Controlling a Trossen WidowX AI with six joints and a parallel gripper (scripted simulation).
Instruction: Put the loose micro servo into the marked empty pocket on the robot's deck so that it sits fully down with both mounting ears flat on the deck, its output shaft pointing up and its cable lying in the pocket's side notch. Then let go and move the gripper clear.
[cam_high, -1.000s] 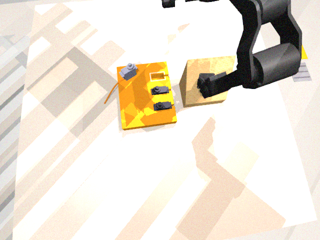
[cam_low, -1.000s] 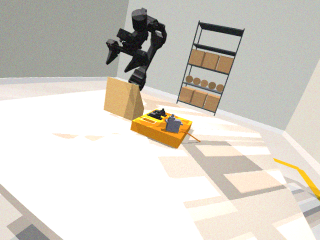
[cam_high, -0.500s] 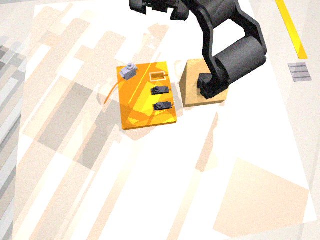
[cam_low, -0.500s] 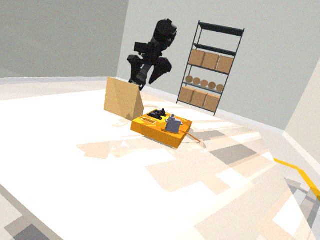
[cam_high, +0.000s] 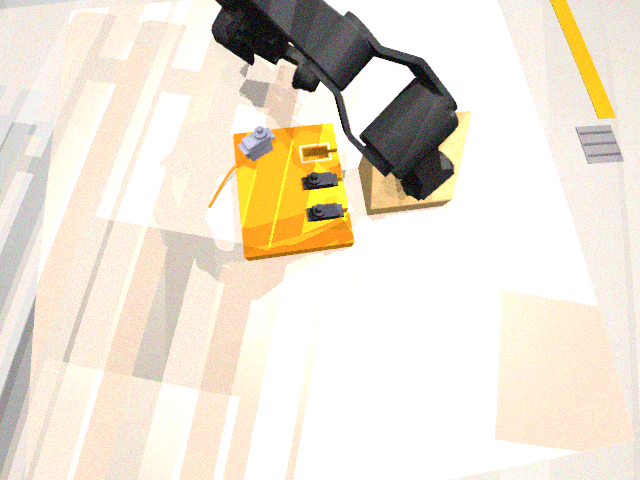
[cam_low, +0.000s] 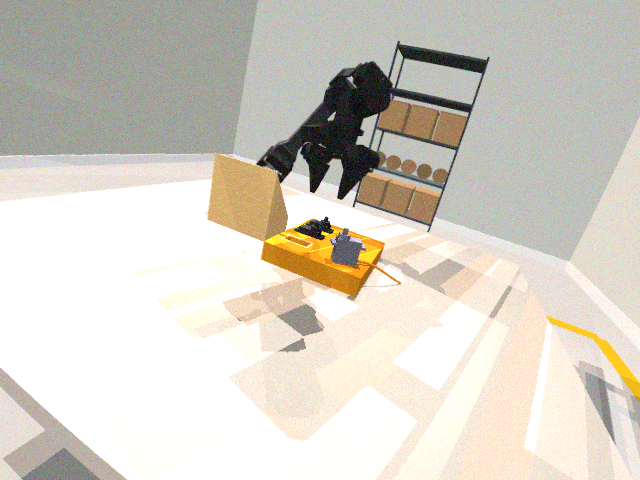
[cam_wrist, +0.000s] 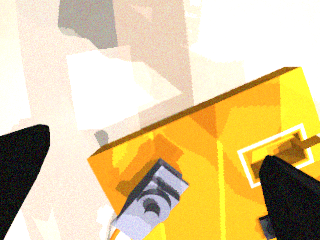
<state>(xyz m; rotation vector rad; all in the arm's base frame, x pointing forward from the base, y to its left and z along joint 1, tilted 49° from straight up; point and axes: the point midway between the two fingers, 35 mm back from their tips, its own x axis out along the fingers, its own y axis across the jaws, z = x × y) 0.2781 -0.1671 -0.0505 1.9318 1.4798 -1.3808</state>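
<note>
From above, the loose motor (cam_high: 256, 143) (cam_low: 346, 249) (cam_wrist: 150, 204) stands on the orange deck (cam_high: 258, 206) (cam_low: 310, 268) (cam_wrist: 197, 200), at its far left corner, shaft up, with its cable (cam_high: 223, 180) (cam_low: 381, 271) (cam_wrist: 115, 233) trailing off the left edge. The outlined pocket (cam_high: 314, 152) (cam_low: 297, 241) (cam_wrist: 280, 156) is at the far right, its notch facing right. The cable therefore leaves on the side opposite the notch; without a turn, it could get trapped under the motor and keep the ears from lying flat. The motor also sits askew to the pocket, so a crooked grasp could leave it jammed on the rim.

In the exterior view, the gripper (cam_low: 326, 195) (cam_wrist: 159, 151) hangs above the deck, jaws wide apart with nothing between them. The motor is upright near the deck's edge; a finger landing on it during the descent could tip it or push it off. Two dark motors (cam_high: 320, 180) (cam_low: 312, 229) beside the pocket could be knocked by a wide-open finger during placing.

In the wrist view, the motor lies between the fingers' lines but skewed to them, so closing without a wrist turn might twist it. No brand, label or writing is readable in any view.
</note>
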